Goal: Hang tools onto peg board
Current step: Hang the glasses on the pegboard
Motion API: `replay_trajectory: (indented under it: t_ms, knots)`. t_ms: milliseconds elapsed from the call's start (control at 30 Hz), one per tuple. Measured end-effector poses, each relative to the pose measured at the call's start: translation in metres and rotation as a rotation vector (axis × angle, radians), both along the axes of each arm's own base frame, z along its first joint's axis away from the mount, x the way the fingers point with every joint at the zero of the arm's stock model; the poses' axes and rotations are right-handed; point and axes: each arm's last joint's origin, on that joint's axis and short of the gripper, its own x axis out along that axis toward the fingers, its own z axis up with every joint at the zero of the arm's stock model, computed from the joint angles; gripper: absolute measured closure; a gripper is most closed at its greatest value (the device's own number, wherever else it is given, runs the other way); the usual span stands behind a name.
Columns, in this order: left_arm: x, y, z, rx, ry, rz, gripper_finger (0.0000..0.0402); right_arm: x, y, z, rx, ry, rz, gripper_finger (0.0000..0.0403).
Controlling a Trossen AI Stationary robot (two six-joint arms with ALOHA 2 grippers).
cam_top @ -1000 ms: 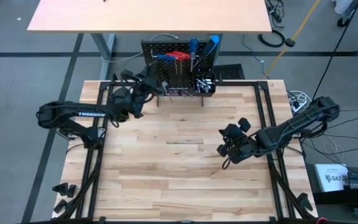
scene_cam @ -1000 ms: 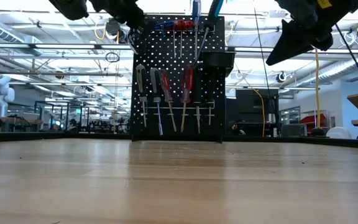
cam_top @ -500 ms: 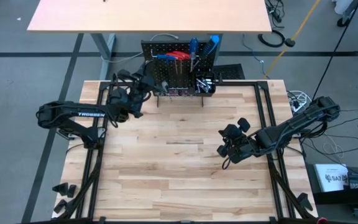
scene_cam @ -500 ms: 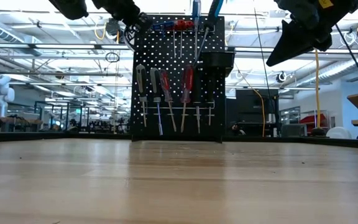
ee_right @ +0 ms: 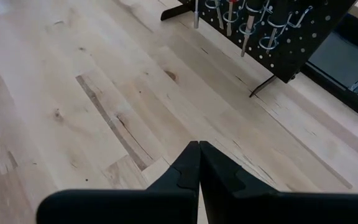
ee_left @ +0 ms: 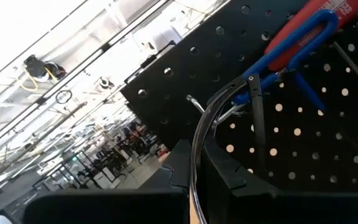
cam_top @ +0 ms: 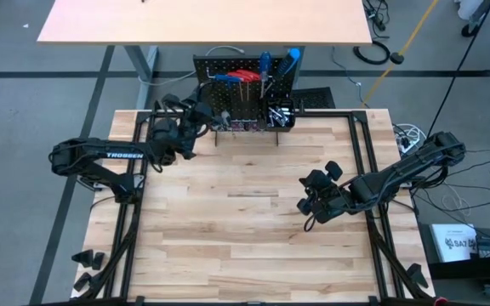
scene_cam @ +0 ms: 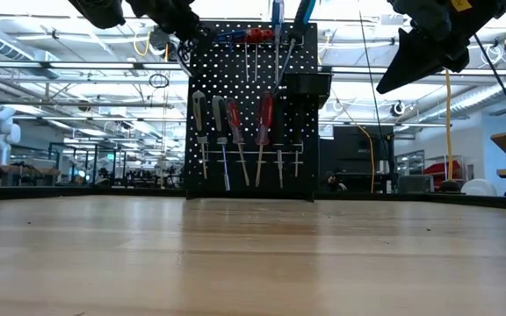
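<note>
The black peg board point(cam_top: 247, 85) stands upright on small feet at the table's far edge. Screwdrivers with red and blue handles point(scene_cam: 262, 114) hang on its hooks, and a small black bin point(scene_cam: 306, 85) is fixed to its right side. My left gripper point(cam_top: 201, 115) is up at the board's top left corner point(scene_cam: 191, 22), shut on a thin black wire loop point(ee_left: 201, 130). My right gripper point(cam_top: 306, 209) is shut with nothing in it, in the air over the table's right half point(ee_right: 199, 149). My left gripper pinches the wire loop's near part point(ee_left: 193, 180) between its two fingers. The fingers come at the board from the table's left, about level and tipped slightly up. The wire arcs up and away to the board by a red-and-blue handle point(ee_left: 297, 37), clear of the table. Whether it rests on a hook I cannot tell.
A bare metal hook point(ee_left: 192, 101) sticks out of the board close to the wire. The wooden table top point(cam_top: 245, 221) lies bare in front of the board. A second table point(cam_top: 202, 21) stands behind the board.
</note>
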Motion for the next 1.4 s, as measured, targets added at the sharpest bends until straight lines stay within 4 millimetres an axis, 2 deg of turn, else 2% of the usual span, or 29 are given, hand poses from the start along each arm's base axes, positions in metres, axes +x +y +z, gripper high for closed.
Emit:
replay_trajectory:
  t_ms: [1167, 1400]
  knots:
    - [0.0, 0.011, -0.007, -0.029, 0.039, 0.056, 0.0384, 0.0, 0.001, 0.0, 0.015, 0.01, 0.013, 0.0403]
    - [0.003, 0.012, -0.011, -0.016, 0.097, -0.005, 0.0344, 0.0, 0.001, 0.0, 0.013, 0.011, 0.015, 0.0403]
